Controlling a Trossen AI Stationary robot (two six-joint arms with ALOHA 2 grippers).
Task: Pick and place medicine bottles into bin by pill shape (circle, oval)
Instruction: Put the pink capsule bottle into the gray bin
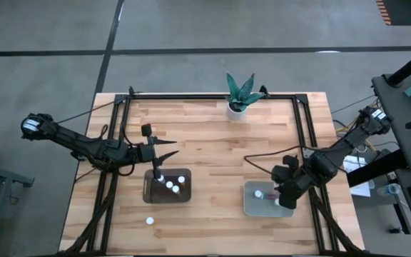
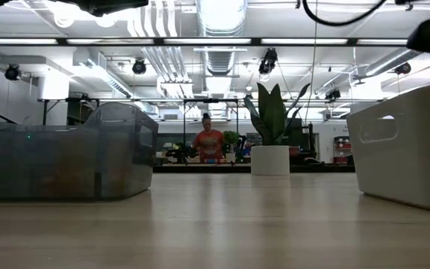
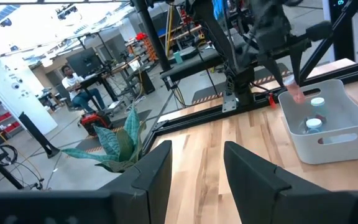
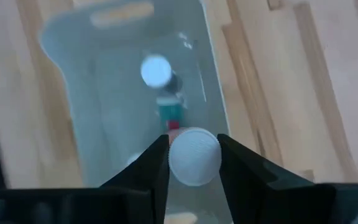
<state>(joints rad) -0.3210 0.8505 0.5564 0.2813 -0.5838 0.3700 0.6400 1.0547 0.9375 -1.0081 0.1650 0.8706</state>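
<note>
The right gripper (image 4: pixel 193 158) grips a capped bottle (image 4: pixel 194 155) above the pale bin (image 4: pixel 73 93); release low, clear of the bottles (image 4: pixel 156 70) inside. The left gripper (image 3: pixel 194 165) waits open.

We reach our right arm in from the table's right edge, its gripper (image 4: pixel 193 163) pointing down with both fingers pressed against something held between them. Our left arm is raised across the left side, its gripper (image 3: pixel 194 171) parted and empty.
</note>
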